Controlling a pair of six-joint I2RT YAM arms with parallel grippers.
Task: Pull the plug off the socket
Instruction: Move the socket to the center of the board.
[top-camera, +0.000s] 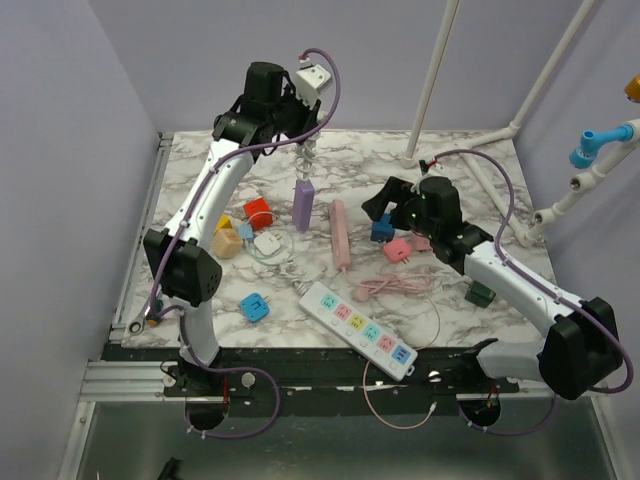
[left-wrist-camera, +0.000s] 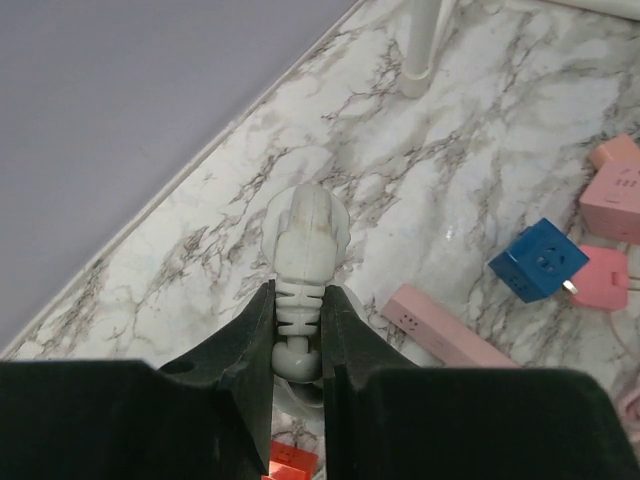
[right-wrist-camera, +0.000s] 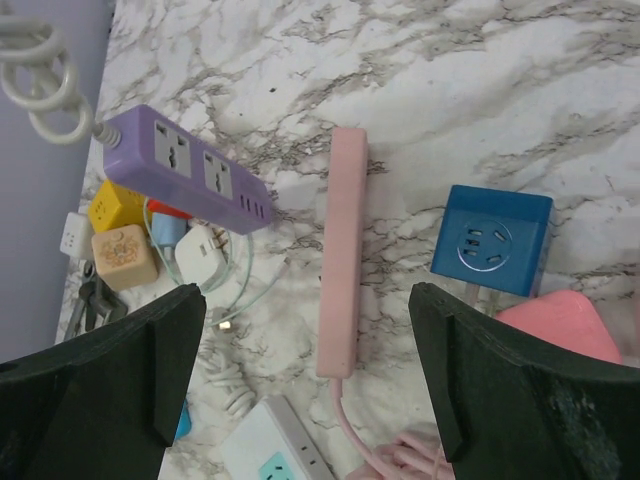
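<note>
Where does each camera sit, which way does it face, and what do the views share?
Top external: above and behind left arm and right arm, both in view, looking down at the marble table.
Left wrist: on the left arm, looking along the left gripper, shut on a white plug.
Right wrist: on the right arm, looking down past the open right gripper.
Both wrist views share the pink strip and blue cube.

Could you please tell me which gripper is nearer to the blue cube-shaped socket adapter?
Right. The right gripper hovers open close to the blue cube-shaped socket adapter; the left gripper is raised farther back and leftward, shut on a white ribbed cable boot.
</note>
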